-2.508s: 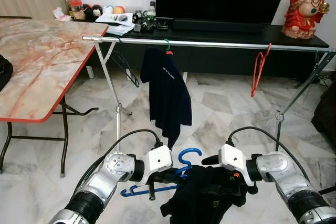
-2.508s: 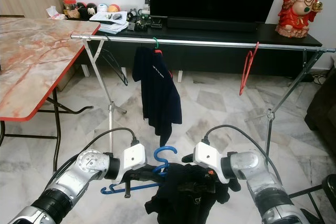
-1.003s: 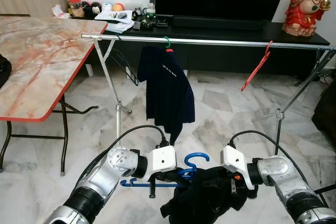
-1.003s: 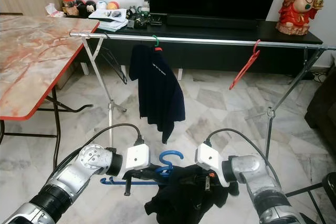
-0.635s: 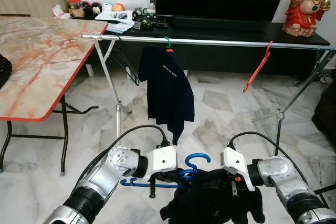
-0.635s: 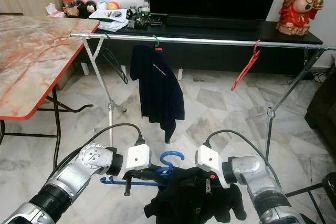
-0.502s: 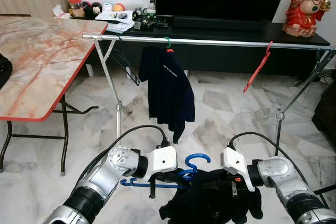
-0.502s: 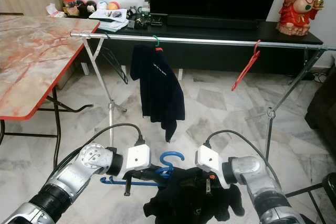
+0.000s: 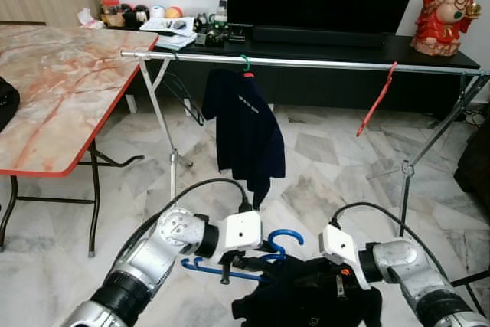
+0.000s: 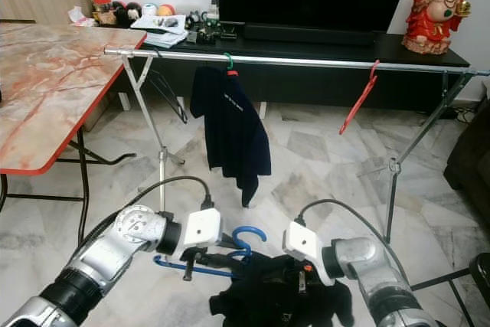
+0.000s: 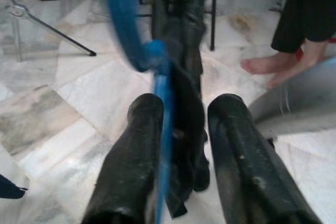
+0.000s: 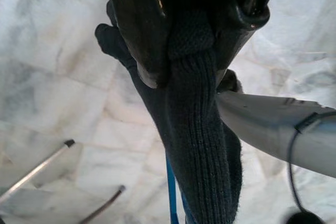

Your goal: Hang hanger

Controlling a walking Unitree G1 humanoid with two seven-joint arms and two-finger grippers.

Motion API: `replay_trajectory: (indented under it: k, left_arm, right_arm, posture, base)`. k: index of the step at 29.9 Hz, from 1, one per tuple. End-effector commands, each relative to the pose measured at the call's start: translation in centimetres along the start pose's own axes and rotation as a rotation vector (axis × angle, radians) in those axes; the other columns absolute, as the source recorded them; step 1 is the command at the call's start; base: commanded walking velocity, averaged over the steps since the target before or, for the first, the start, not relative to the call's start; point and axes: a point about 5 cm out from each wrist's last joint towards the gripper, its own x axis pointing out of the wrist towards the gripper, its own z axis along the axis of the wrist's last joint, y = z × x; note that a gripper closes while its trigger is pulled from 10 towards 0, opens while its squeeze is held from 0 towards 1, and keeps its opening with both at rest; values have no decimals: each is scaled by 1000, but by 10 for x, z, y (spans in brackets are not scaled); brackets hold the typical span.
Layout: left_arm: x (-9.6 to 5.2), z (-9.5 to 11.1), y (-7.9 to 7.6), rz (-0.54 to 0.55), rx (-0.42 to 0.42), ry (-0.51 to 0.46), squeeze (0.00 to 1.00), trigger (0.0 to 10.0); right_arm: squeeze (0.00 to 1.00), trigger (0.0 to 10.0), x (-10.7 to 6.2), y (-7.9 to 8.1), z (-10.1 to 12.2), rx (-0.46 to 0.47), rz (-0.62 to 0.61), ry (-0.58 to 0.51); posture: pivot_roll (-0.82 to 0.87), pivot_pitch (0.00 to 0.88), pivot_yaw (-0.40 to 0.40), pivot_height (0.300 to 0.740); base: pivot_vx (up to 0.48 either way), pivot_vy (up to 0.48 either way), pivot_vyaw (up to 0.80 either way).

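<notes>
A small line of pale print is seen on the chest of the dark shirt point(image 9: 243, 132) hung on the rail point(image 9: 321, 62); it is too small to be read. No other text, label, brand or number can be made out.

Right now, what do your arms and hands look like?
Both arms are shiny silver tubes with round joints, ending in white boxy wrist blocks. A black cable loops out of each wrist. The left hand and the right hand each have two long, thick black fingers. The right wrist block has a small orange mark.
</notes>
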Motion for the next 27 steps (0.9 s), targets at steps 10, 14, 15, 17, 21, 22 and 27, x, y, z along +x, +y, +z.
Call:
replay_trajectory:
  k: [10,14,15,17,21,22,27]
  left_arm:
    - [-29,-22,7,239,-67,54,1000,10000]
    - [-33,-38,-3,318,-143,62,1000,10000]
    - [-33,-44,-4,365,-166,61,1000,10000]
    - [-33,-52,-6,438,-194,64,1000,10000]
    - [-31,-67,-9,568,-235,106,0,10000]
    - [-31,-67,-9,568,-235,106,0,10000]
    - [-22,-77,-15,672,-329,80,0,10000]
  right_arm:
    - [0,0,-28,-21,-7,12,-327,43]
    - [0,0,-35,-23,-5,13,-362,2]
    - [0,0,-38,-24,-3,4,-384,-15]
    - [0,0,-42,-27,5,-14,-419,-49]
    - [0,0,-45,-32,20,-45,-474,-109]
    - [0,0,-45,-32,20,-45,-474,-109]
    - [0,0,-45,-28,45,-127,-461,-173]
  posture:
    - [23,30,-50,740]
    - [22,36,-46,740]
    - [23,39,-47,740]
    - [18,42,-48,740]
    - [14,43,-48,740]
    - [14,43,-48,740]
    - [9,47,-47,740]
  base:
    - [0,0,0]
    - [0,0,0]
    - [0,0,0]
    - [0,0,0]
    - [0,0,0]
    - [0,0,0]
    - [0,0,0]
